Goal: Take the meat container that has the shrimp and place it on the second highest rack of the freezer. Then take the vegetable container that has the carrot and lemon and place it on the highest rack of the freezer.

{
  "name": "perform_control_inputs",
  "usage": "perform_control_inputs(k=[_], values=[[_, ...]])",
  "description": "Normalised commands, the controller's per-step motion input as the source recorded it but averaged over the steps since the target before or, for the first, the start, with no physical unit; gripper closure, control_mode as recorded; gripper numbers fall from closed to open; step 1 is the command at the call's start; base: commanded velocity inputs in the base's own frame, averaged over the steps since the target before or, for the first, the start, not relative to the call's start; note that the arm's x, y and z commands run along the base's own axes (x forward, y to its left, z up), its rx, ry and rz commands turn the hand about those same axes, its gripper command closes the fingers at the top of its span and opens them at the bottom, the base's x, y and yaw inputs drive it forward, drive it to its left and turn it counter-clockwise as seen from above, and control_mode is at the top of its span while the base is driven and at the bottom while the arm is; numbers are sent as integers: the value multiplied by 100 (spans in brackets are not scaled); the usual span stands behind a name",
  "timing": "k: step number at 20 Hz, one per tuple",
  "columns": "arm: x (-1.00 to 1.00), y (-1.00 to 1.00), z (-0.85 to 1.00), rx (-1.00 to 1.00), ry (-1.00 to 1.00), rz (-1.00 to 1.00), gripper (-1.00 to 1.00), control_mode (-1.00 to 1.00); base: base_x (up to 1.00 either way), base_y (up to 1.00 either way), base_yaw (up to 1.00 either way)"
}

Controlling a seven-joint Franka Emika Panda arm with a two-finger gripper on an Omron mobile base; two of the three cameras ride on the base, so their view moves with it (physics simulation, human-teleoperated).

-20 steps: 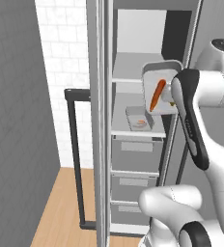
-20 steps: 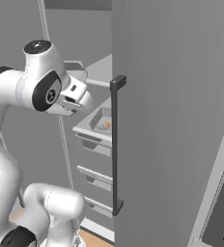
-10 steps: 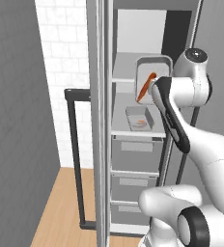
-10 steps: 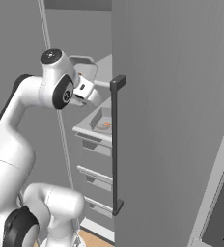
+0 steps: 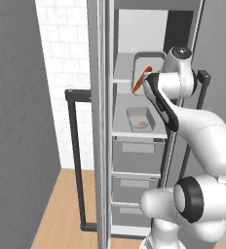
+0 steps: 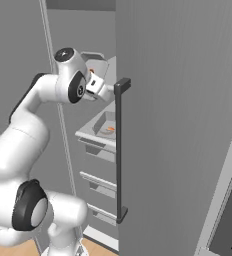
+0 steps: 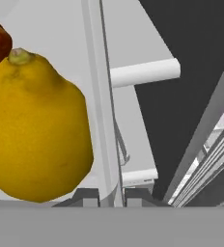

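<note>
My gripper [image 7: 111,195] is shut on the rim wall of the vegetable container [image 5: 147,68], a clear tub that is tipped up steeply. In it lie the carrot [image 5: 140,80] and the lemon [image 7: 36,135], which looms large on the left of the hand view. The tub hangs inside the open freezer [image 5: 134,155], level with the highest rack [image 5: 122,73]. Below it, the meat container [image 5: 141,119] with the orange shrimp [image 5: 142,124] rests on the second highest rack [image 5: 123,130]. In the right base view the gripper [image 6: 103,90] reaches in just past the door's edge.
The freezer door [image 6: 183,125] stands open on the right with its long black bar handle [image 6: 119,150] close to my forearm. Grey drawers [image 5: 133,188] stack under the shelves. Another black bar handle [image 5: 76,160] and a white tiled wall [image 5: 66,63] lie to the left.
The arm has lifted the vegetable container up a little and further into the freezer, at about the level of the upper shelf. The tub with the shrimp has not moved.
</note>
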Motion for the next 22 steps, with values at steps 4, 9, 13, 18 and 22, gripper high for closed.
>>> perform_control_inputs(k=[4, 9, 13, 18, 22], values=[[58, -18, 28, 5, 4, -1, 100, -100, 0, 0, 0], [48, -32, 2, 11, 1, -2, 100, -100, 0, 0, 0], [23, -23, 0, 18, 10, -10, 100, -100, 0, 0, 0], [15, -2, 1, 8, 7, -6, 100, -100, 0, 0, 0], [0, 21, -5, 0, 0, 0, 100, -100, 0, 0, 0]])
